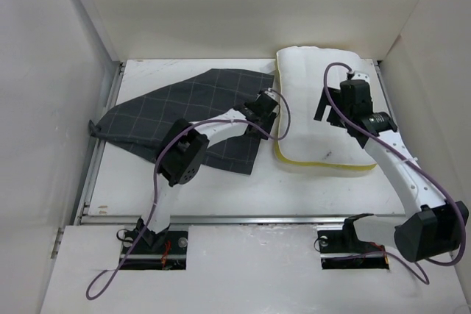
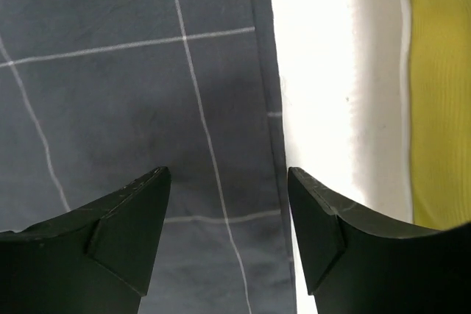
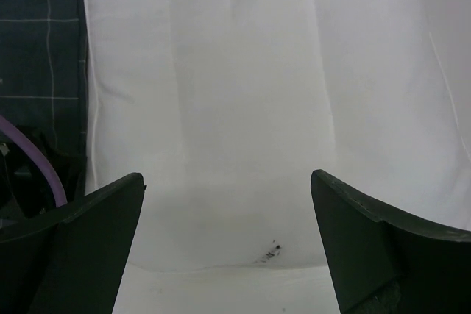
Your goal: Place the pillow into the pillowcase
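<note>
The pillowcase [image 1: 184,108] lay flat on the left half of the white tabletop [image 1: 221,189]. Its long axis ran left to right, skewed a little, with the right end farther back. Its left tip was bunched at the tabletop's left edge. The pillow [image 1: 324,108] lay on the right half with its long axis running from near to far. Its far end was close to the back wall [image 1: 243,5], and yellow edging showed along its near end and lower left side. A small dark smudge [image 3: 268,254] marked the white cover by the near end.

The left gripper [image 2: 228,182] hung over the pillowcase's right hem with its fingers apart and nothing between them. In the left wrist view, one finger sat above the grid cloth and the other above a pale strip between the hem and the yellow band. The left arm crossed over the pillowcase's near part, and a purple cable [image 1: 283,119] looped beside the gripper at the gap between cloth and pillow.

The right gripper [image 3: 228,182] hovered above the pillow's middle, spread wide and holding nothing. The right arm and its own cable lay across the pillow's right side in the top view. White side walls closed in the tabletop on the left and right.
</note>
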### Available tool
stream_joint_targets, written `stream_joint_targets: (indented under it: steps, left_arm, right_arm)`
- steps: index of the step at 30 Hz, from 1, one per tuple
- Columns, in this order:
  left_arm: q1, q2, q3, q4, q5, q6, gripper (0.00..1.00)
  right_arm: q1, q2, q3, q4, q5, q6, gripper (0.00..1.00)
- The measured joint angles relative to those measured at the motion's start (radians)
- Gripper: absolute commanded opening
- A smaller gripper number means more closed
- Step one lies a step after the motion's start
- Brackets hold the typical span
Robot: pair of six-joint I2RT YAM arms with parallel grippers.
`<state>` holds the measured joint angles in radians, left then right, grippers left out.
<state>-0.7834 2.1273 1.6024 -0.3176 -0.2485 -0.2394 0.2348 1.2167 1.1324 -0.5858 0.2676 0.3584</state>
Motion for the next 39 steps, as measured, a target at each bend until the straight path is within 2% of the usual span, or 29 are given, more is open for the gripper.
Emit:
stream_joint_targets:
  steps: [4, 6, 7, 9, 13, 16, 19, 21, 23, 24, 25, 27, 39]
  left_arm:
    - [0.006, 0.033, 0.036, 0.002, 0.012, 0.011, 0.59]
    - [0.006, 0.041, 0.051, 0.011, 0.018, 0.014, 0.50]
    - [0.006, 0.043, 0.055, 0.015, 0.023, 0.016, 0.36]
    - [0.006, 0.048, 0.062, 0.016, 0.029, 0.018, 0.29]
    - [0.006, 0.065, 0.069, 0.022, 0.039, 0.024, 0.30]
    - [0.006, 0.075, 0.069, 0.022, 0.043, 0.032, 0.44]
    - [0.004, 0.077, 0.070, 0.025, 0.049, 0.034, 0.46]
    - [0.003, 0.079, 0.070, 0.027, 0.054, 0.034, 0.40]
    - [0.002, 0.084, 0.076, 0.030, 0.056, 0.033, 0.30]
    - [0.000, 0.087, 0.082, 0.030, 0.058, 0.034, 0.19]
    - [-0.001, 0.093, 0.089, 0.029, 0.058, 0.034, 0.11]
    - [-0.002, 0.103, 0.103, 0.031, 0.053, 0.040, 0.00]
    - [-0.002, 0.072, 0.113, 0.005, 0.074, 0.063, 0.00]
  right_arm:
    - [-0.017, -0.003, -0.016, -0.016, 0.003, 0.002, 1.00]
    - [-0.030, -0.007, -0.022, -0.018, 0.005, 0.003, 1.00]
    - [-0.038, -0.009, -0.022, -0.018, 0.005, 0.004, 1.00]
    - [-0.050, -0.014, -0.023, -0.018, 0.004, 0.005, 1.00]
    - [-0.059, -0.024, -0.031, -0.019, 0.006, 0.005, 1.00]
    - [-0.058, -0.025, -0.031, -0.021, 0.005, 0.005, 1.00]
    - [-0.059, -0.025, -0.031, -0.021, 0.006, 0.005, 1.00]
    - [-0.059, -0.025, -0.032, -0.021, 0.005, 0.005, 1.00]
    - [-0.059, -0.025, -0.036, -0.021, 0.006, 0.005, 1.00]
    - [-0.059, -0.025, -0.036, -0.022, 0.005, 0.005, 1.00]
    - [-0.058, -0.025, -0.037, -0.021, 0.005, 0.005, 1.00]
    - [-0.058, -0.026, -0.038, -0.021, 0.005, 0.005, 1.00]
    - [-0.059, -0.026, -0.053, -0.017, -0.029, 0.000, 1.00]
